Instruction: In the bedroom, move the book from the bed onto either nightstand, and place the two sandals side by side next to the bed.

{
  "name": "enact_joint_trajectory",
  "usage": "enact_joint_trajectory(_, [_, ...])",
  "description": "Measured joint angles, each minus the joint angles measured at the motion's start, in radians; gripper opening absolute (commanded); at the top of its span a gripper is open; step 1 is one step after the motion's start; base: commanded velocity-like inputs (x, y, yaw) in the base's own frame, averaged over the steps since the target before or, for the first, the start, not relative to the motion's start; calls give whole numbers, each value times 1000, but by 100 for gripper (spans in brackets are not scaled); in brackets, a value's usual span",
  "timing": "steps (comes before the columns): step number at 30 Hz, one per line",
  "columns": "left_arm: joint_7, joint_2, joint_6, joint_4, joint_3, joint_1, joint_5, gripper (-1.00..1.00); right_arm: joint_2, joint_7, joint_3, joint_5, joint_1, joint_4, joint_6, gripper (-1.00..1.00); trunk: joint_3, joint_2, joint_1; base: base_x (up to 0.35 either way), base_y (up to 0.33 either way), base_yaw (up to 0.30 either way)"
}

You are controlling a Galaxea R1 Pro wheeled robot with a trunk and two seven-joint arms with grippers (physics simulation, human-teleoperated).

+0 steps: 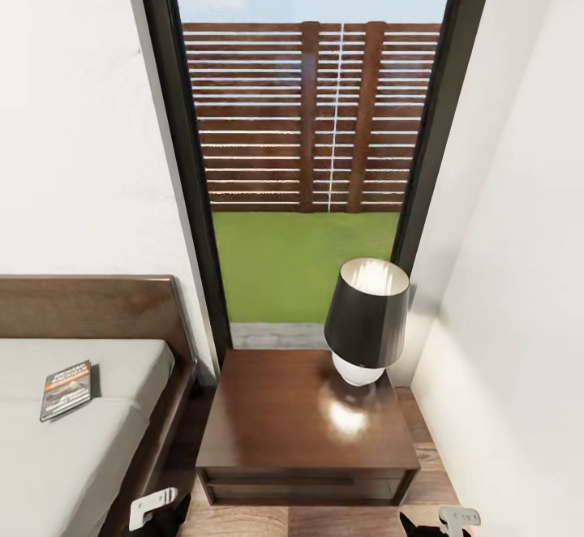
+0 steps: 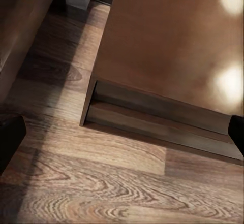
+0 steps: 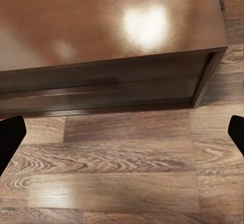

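The book (image 1: 66, 389), a thin dark paperback with white lettering and an orange band, lies flat on the bed's pale mattress (image 1: 49, 456) near the dark headboard. The nightstand (image 1: 304, 431) stands just right of the bed, and a black-shaded lamp (image 1: 367, 320) sits at its back right. Both arms hang low in front of the nightstand, the left wrist (image 1: 152, 509) by the bed frame and the right wrist (image 1: 454, 518) near the wall. My left gripper (image 2: 122, 137) and right gripper (image 3: 122, 135) are open over the plank floor, with nothing between their dark fingertips (image 3: 9, 140). The sandals are out of view.
A tall dark-framed window (image 1: 312, 156) behind the nightstand looks onto grass and a slatted fence. A white wall (image 1: 519, 318) closes in on the right. A narrow strip of wood floor (image 1: 191, 440) separates the bed frame from the nightstand.
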Motion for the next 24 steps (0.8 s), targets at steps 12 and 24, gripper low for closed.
enact_joint_trajectory(12, [0, 0, 0, 0, 0, 0, 0, 100, 0, 0, 0, 1, 0, 0, 0, 100, 38, 84, -46, 0, 0, 0])
enact_joint_trajectory(24, [0, 0, 0, 0, 0, 0, 0, 100, 0, 0, 0, 0, 0, 0, 0, 100, 75, 168, -92, 0, 0, 0])
